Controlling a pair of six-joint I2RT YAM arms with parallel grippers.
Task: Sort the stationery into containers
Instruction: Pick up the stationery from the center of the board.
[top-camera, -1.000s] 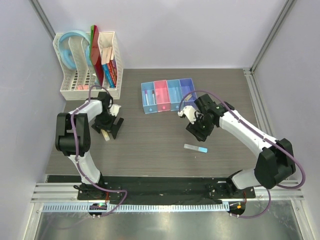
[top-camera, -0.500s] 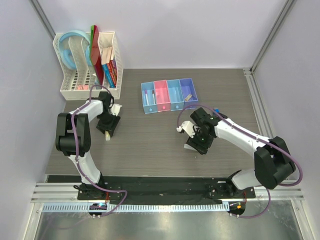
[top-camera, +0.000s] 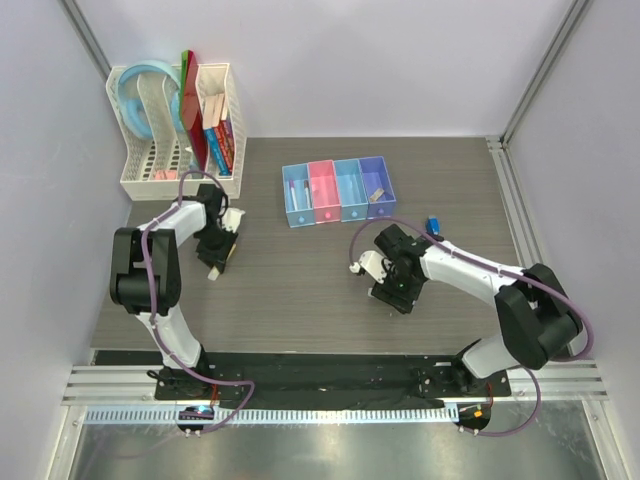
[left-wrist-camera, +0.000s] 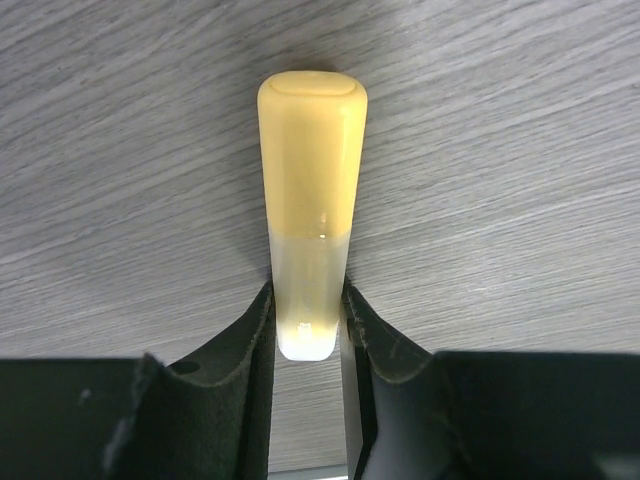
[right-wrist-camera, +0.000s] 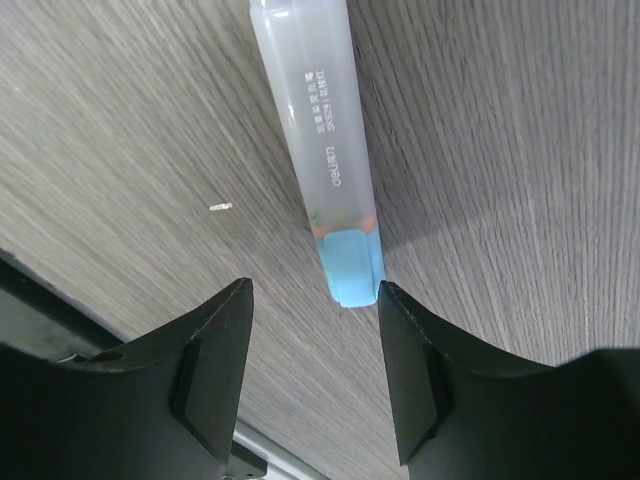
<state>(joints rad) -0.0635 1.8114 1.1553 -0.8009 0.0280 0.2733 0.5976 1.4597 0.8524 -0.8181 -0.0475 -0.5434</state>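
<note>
My left gripper (left-wrist-camera: 308, 300) is shut on the orange-yellow piece (left-wrist-camera: 310, 160), its fingers pressing both sides of the pale translucent end while the piece lies on the table. From above, this gripper (top-camera: 215, 255) is at the table's left. My right gripper (right-wrist-camera: 312, 290) is open and low over the table, with the grey stick (right-wrist-camera: 320, 140) just ahead and its light-blue tip (right-wrist-camera: 352, 265) close to the right finger. In the top view that gripper (top-camera: 392, 290) hides the stick. The containers (top-camera: 338, 190) stand at the back; a tan piece (top-camera: 376, 194) lies in the violet-blue bin.
A small dark-blue block (top-camera: 434, 224) lies on the table right of the bins. The white mesh rack (top-camera: 180, 130) with books and folders stands at the back left. The black base strip (top-camera: 320, 375) runs along the near edge.
My left gripper has closed onto the orange-yellow piece. My right arm has moved from beside the bins toward the near edge and come down over the grey stick.
</note>
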